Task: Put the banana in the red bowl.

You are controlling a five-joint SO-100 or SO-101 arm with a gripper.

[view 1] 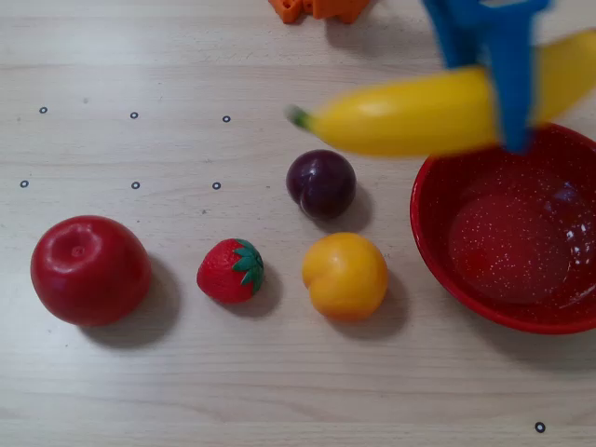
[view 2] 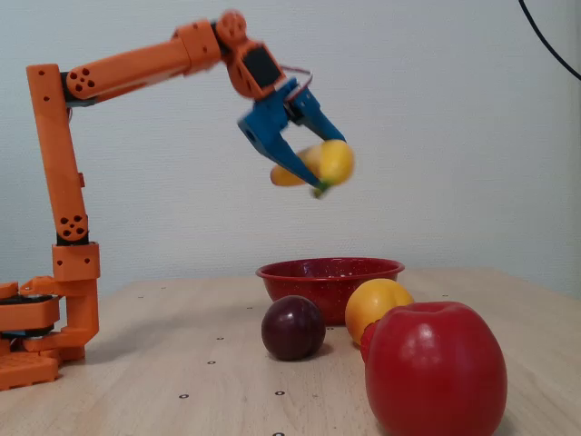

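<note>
The yellow banana [view 1: 419,116] hangs in the air, blurred by motion, with my blue gripper [view 1: 507,112] shut on it near its right half. From above, its green stem end points left, and its right end reaches over the back rim of the red bowl [view 1: 438,242]. The fixed view shows the banana [view 2: 329,163] held high above the red bowl [view 2: 329,277], clamped in the gripper [view 2: 313,168].
A dark purple plum [view 1: 321,183], an orange-yellow fruit [view 1: 345,276], a strawberry [view 1: 231,270] and a red apple [view 1: 90,269] sit on the wooden table left of the bowl. The orange arm base [view 2: 41,318] stands at the left in the fixed view.
</note>
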